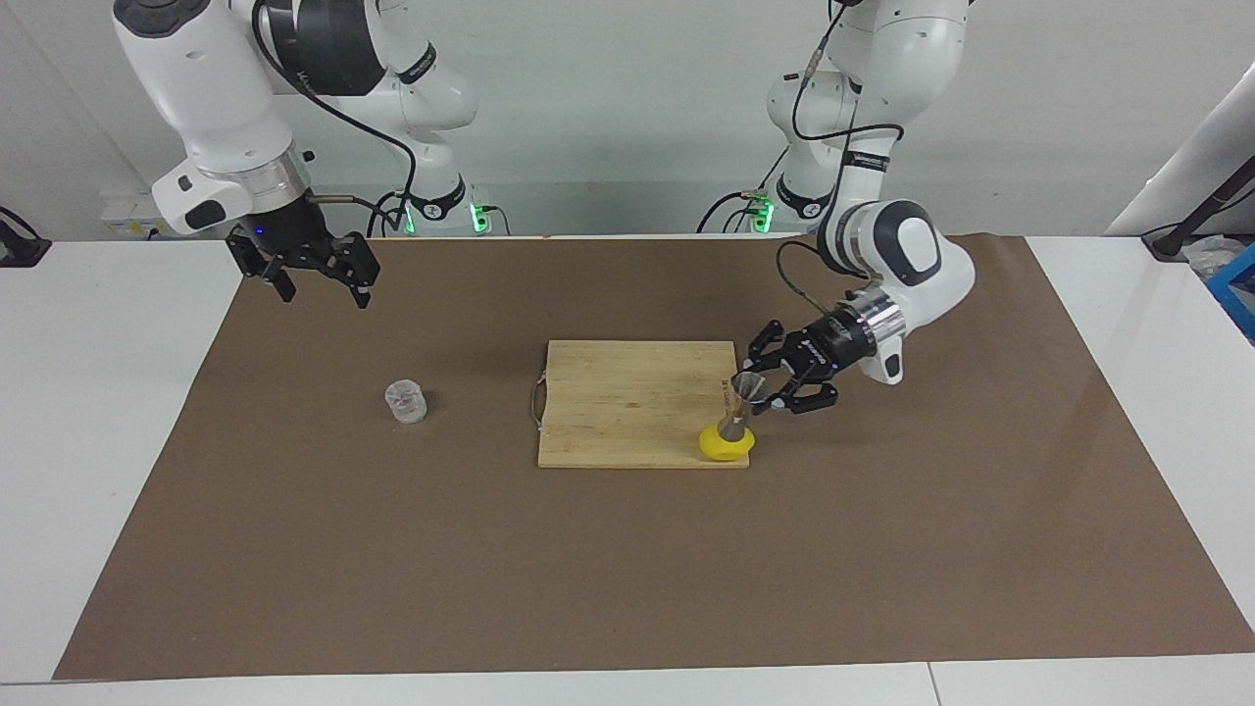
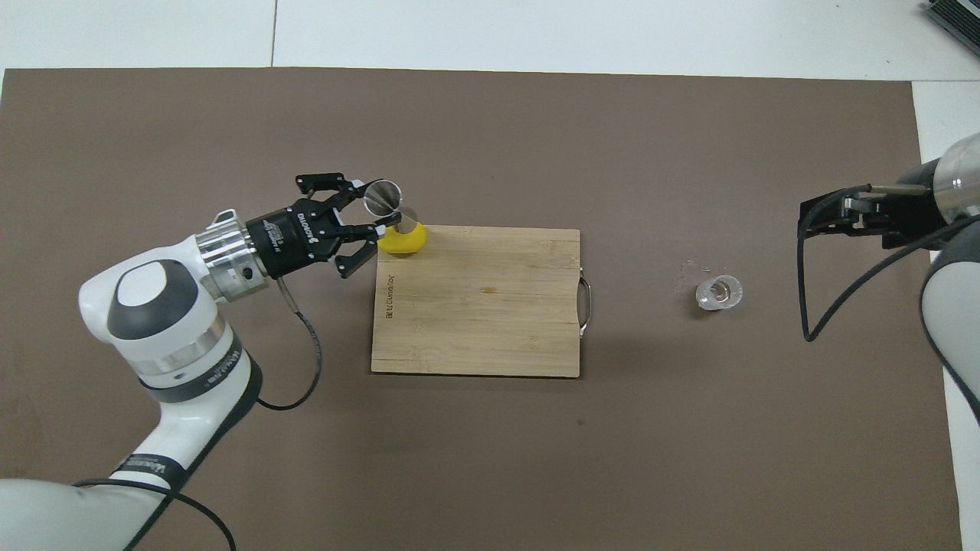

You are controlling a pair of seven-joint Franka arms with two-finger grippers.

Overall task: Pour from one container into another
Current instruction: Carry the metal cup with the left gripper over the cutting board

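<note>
While raised, left end effector (image 1: 763,385) (image 2: 366,222) holds jigger (image 1: 742,400) (image 2: 387,203)

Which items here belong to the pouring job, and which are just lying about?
Job items:
- glass tumbler, on the brown mat
- metal jigger, at the left pincer
- right pincer, waiting in the air

Lying about:
- wooden cutting board
- yellow lemon, on the board's corner

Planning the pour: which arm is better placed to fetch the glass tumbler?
Right, probably. The right tool hangs open at the glass tumbler's end of the table. The left tool is holding the jigger in the air.
</note>
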